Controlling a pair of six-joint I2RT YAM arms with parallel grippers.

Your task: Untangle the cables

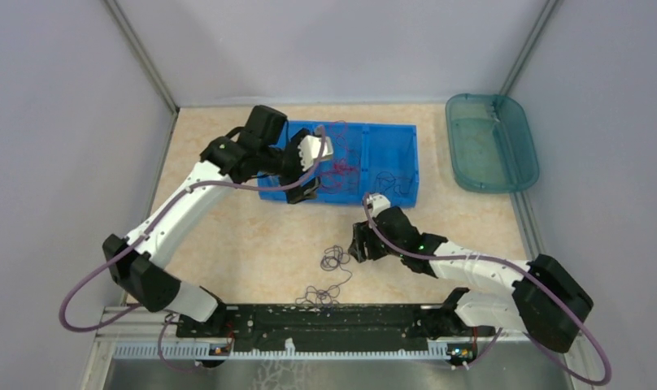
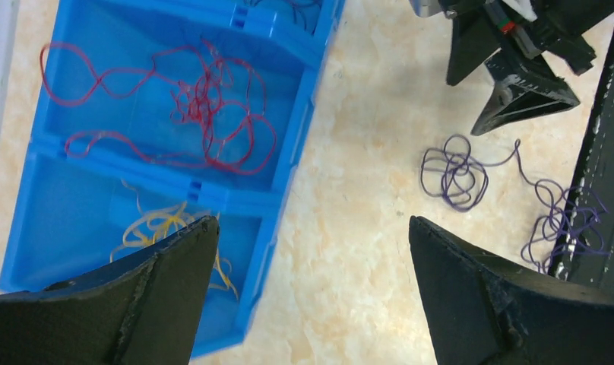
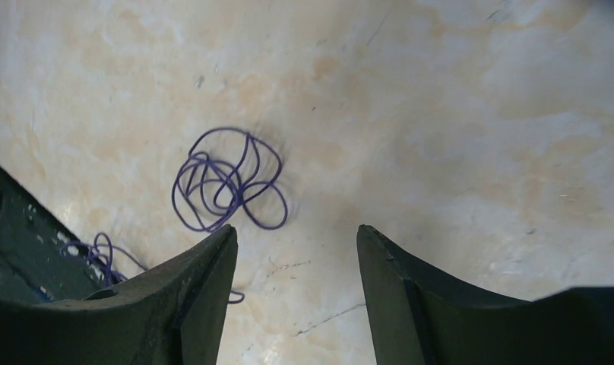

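Note:
The cables lie in colour bunches. Red cables [image 1: 341,166] [image 2: 205,106] fill the middle compartment of a blue bin [image 1: 394,134] [image 2: 304,114], yellow cables [image 2: 156,224] lie in the compartment beside it, and dark cables [image 1: 390,180] in its right one. A purple cable bunch [image 1: 335,260] [image 2: 456,171] [image 3: 228,182] rests on the table, with another purple bunch [image 1: 319,294] [image 2: 562,224] [image 3: 99,255] by the black rail. My left gripper [image 1: 309,175] [image 2: 311,228] hangs open and empty over the bin's near edge. My right gripper [image 1: 359,244] [image 3: 296,236] is open and empty, just right of the purple bunch.
A teal tub [image 1: 492,142] stands at the back right corner. A black rail [image 1: 325,325] [image 2: 604,152] runs along the table's near edge. Grey walls close the table on three sides.

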